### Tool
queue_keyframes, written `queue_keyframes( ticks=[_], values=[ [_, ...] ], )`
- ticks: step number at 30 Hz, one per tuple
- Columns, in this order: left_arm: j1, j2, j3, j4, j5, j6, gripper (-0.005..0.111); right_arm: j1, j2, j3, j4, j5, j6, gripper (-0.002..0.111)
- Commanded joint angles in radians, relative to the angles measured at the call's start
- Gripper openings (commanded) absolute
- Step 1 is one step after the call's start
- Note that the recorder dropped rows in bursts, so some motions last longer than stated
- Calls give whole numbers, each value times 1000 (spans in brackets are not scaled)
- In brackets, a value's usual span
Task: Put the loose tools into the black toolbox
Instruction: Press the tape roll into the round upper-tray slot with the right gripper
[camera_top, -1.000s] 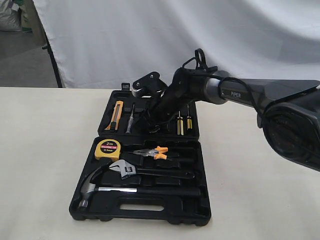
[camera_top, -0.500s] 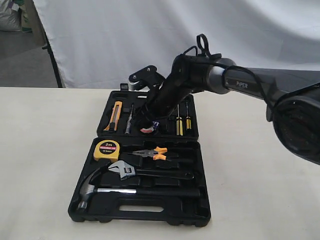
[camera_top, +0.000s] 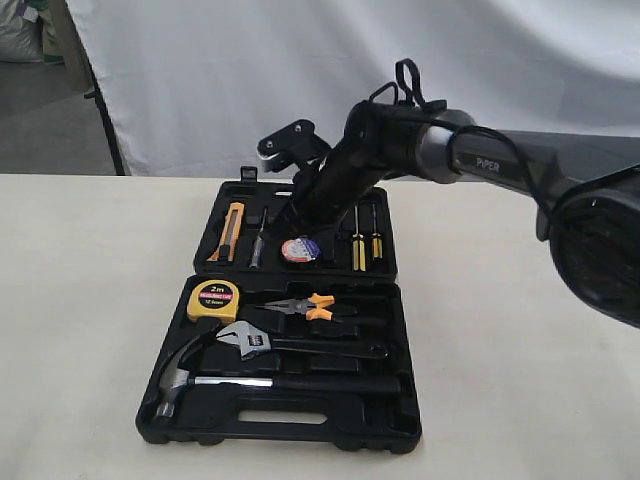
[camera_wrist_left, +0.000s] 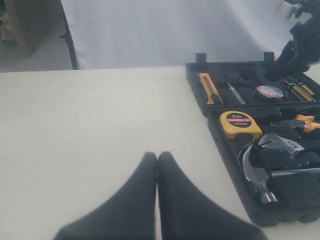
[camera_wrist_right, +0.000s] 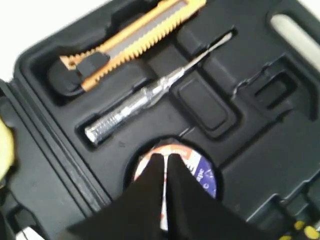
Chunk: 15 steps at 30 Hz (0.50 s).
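r claw risen, tips together, tape roll just under

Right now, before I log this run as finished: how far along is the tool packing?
Done: the hammer and wrench lie in recesses in the near half of the black toolbox; the tape roll sits in a round recess in the far half. In hand: nothing; the right pincer is shut above the roll, the left pincer shut over the table. Left: no loose tool shows.
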Motion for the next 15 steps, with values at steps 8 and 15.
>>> queue_keyframes(
  ticks=[8,15],
  values=[
    [-7,-1,3,-1,-1,-1,0,0,137,-3,-35,45,54,0],
    [-7,-1,3,-1,-1,-1,0,0,63,-3,-52,57,54,0]
  ],
)
